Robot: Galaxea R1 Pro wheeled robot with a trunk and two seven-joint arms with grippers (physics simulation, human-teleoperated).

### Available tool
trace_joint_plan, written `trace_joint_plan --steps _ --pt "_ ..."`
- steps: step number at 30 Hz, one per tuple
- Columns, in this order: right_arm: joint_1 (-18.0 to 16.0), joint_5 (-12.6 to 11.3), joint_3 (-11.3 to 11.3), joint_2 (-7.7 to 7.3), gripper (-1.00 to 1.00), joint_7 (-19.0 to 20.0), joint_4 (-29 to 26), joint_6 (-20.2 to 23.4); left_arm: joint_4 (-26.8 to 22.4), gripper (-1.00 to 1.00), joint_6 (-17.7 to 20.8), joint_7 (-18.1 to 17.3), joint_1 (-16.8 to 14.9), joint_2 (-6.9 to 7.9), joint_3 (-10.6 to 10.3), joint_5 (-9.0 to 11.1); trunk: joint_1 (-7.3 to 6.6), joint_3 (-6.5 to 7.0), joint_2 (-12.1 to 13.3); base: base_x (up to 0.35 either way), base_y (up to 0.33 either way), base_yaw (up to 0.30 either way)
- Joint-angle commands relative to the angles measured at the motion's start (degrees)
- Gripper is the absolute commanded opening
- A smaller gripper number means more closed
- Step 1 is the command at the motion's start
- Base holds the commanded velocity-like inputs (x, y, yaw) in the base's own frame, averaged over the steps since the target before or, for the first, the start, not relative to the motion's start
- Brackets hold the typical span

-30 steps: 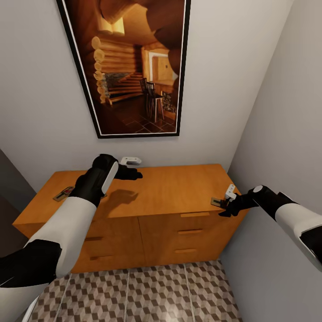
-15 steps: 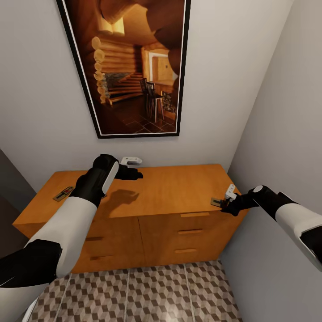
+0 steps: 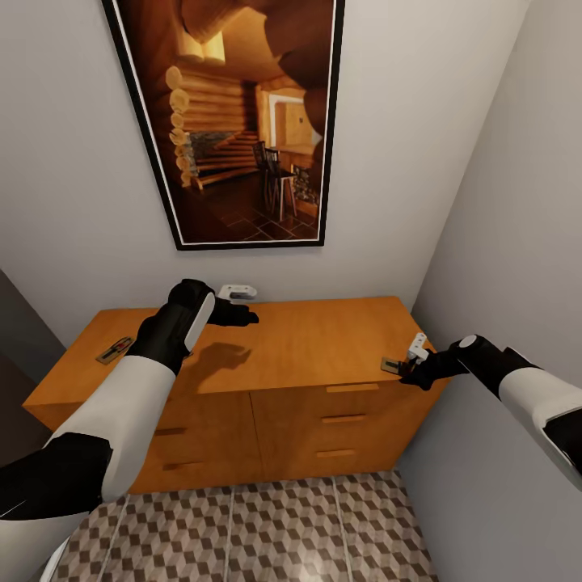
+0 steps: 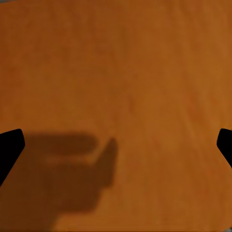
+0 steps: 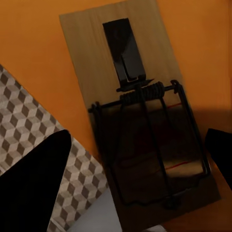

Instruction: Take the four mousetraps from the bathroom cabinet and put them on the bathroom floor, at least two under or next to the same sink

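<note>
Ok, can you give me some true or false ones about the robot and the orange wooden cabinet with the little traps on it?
1. A small flat brown mousetrap lies on the left end of the orange-brown wooden cabinet. True.
2. The right gripper is at a second flat mousetrap at the cabinet top's right front edge. True.
3. The left gripper has a mousetrap between its fingers. False: the left wrist view shows bare wood and a shadow between its spread fingers.
4. A mousetrap lies on the cube-patterned tile floor. False: the visible tiles hold none.
5. A mirror hangs above the cabinet. False: it is a black-framed picture of a log cabin room.
</note>
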Motion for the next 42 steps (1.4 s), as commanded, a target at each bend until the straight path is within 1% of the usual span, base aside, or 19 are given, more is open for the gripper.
trace_joint_plan --steps 1,7,9,11,15,17,22,26,29,31,33,34,38,42 --pt "0.0 1.3 0.2 -0.09 -1.00 0.3 0.0 0.5 0.0 1.00 0.3 0.3 -0.1 0.02 -0.1 0.5 0.02 -0.09 -0.1 0.000 0.000 0.000" --pt "0.0 1.2 0.1 -0.45 -1.00 0.7 -0.1 0.8 0.3 1.00 0.3 0.3 -0.1 0.02 -0.1 0.5 0.02 -0.09 -0.1 0.000 0.000 0.000" --pt "0.0 1.2 0.0 -0.49 -1.00 0.9 -0.1 2.0 0.4 1.00 0.3 0.3 -0.1 0.02 -0.1 0.7 0.02 -0.09 -0.1 0.000 0.000 0.000" --pt "0.0 1.1 -0.1 -0.51 -1.00 1.1 -0.2 4.8 0.7 1.00 0.3 0.3 -0.1 0.02 -0.1 0.8 0.02 -0.09 -0.1 0.000 0.000 0.000" --pt "0.0 1.0 -0.6 -0.49 -1.00 1.3 -0.8 12.2 2.6 1.00 0.2 0.3 -0.1 0.02 -0.1 0.8 0.02 -0.09 -0.1 0.000 0.000 0.000" --pt "0.0 1.1 -1.3 -0.46 -1.00 1.3 -0.9 14.5 3.2 1.00 0.2 0.3 -0.1 0.02 -0.1 0.8 0.02 -0.09 -0.1 0.000 0.000 0.000" --pt "0.0 1.1 -4.7 -0.45 -1.00 1.2 -1.2 20.8 4.0 1.00 0.2 0.3 -0.1 0.02 -0.1 0.8 0.02 -0.09 -0.1 0.000 0.000 0.000" --pt "0.0 1.1 -5.9 -0.37 -1.00 1.3 -1.7 24.7 4.2 1.00 0.2 0.3 -0.1 0.02 -0.1 0.8 0.02 -0.09 -0.1 0.000 0.000 0.000" --pt "-0.1 1.1 -8.1 -0.61 -1.00 1.3 -3.7 27.5 4.2 1.00 0.2 0.3 -0.1 0.02 -0.1 0.8 0.02 -0.09 -0.1 0.000 0.000 0.000" --pt "-0.1 1.1 -11.2 -1.53 -1.00 1.5 -6.7 31.4 4.2 1.00 0.2 0.4 -0.1 0.02 -0.1 0.8 0.02 -0.09 -0.1 0.000 0.000 0.000" --pt "-0.1 1.1 -14.4 -2.58 -1.00 2.2 -10.8 36.9 4.2 1.00 0.2 0.4 -0.1 0.02 -0.1 0.8 0.02 -0.09 -0.1 0.000 0.000 0.000" --pt "-0.1 1.3 -18.3 -8.25 -1.00 9.0 -31.4 56.1 4.4 1.00 0.2 0.4 -0.1 0.02 -0.1 0.8 0.02 -0.09 -0.1 0.000 0.000 0.000" --pt "-0.1 1.3 -18.4 -8.18 -1.00 8.8 -34.2 56.1 4.5 1.00 0.2 0.4 -0.1 0.02 -0.1 0.9 0.02 -0.09 -0.1 0.000 0.000 0.000" --pt "-0.3 1.3 -18.6 -7.89 -1.00 8.6 -35.6 56.1 4.6 1.00 0.2 0.4 -0.1 0.09 0.0 0.6 0.02 -0.09 -0.1 0.000 0.000 0.000"
